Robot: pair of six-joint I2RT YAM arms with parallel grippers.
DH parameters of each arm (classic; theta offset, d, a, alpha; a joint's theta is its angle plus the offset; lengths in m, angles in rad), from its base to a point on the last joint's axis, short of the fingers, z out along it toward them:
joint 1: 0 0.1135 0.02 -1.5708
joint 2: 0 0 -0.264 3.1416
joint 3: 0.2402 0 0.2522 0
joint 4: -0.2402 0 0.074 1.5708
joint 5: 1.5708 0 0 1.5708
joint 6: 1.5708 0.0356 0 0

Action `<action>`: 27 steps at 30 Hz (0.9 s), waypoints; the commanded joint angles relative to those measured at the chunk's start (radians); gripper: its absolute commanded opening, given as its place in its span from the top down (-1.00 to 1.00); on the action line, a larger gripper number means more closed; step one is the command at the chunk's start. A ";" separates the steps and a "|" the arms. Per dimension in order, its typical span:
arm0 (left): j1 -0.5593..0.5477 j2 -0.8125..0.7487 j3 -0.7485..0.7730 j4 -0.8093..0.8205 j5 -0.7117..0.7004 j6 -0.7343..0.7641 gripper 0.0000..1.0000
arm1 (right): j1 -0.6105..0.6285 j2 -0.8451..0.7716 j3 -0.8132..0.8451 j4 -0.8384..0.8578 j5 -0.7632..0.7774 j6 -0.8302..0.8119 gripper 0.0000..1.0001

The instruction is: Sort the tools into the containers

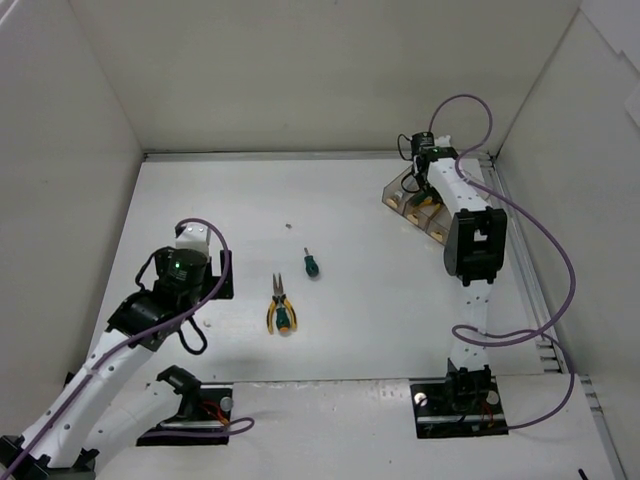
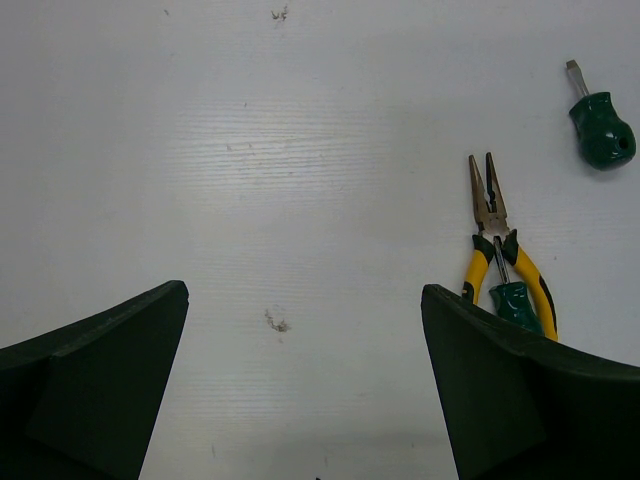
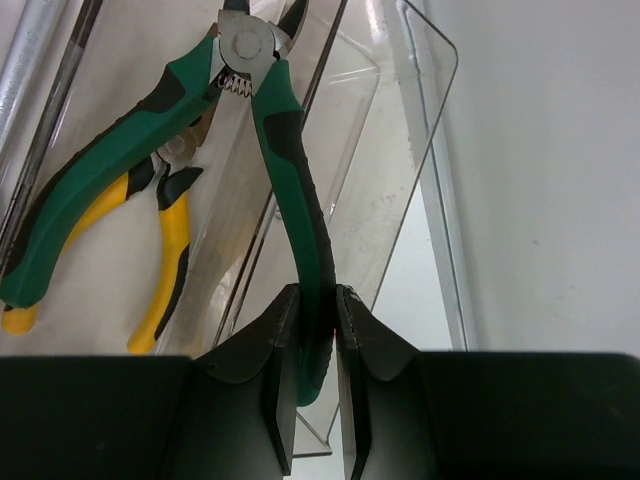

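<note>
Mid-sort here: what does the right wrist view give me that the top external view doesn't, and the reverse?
Right wrist only: the right end effector shut on one handle of the green-handled pliers at the tray, and yellow-handled pliers lying in a compartment. Top external only: needle-nose pliers and two green screwdrivers loose on the table. Both: the clear tray with the right end effector at it.

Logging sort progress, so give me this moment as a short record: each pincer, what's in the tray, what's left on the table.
left pincer: open, empty, above table
right pincer: shut on one handle of green pliers, at tray
seen in tray: yellow pliers, partly under green pliers
on table: long-nose pliers, two screwdrivers
</note>
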 commanded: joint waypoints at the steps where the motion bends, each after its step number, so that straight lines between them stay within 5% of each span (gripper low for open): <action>1: 0.007 0.008 0.022 0.027 -0.017 0.003 -0.99 | 0.014 -0.010 0.043 0.037 0.039 0.024 0.72; 8: 0.007 0.008 0.022 0.028 -0.014 0.001 -0.99 | 0.014 -0.013 0.052 0.037 0.036 0.039 0.66; 16: 0.007 0.007 0.022 0.027 -0.010 0.001 -0.99 | 0.023 -0.046 0.061 0.037 0.007 0.055 0.35; 27: 0.007 -0.008 0.022 0.030 -0.007 0.003 -0.99 | 0.075 -0.225 0.034 0.037 -0.125 0.076 -0.30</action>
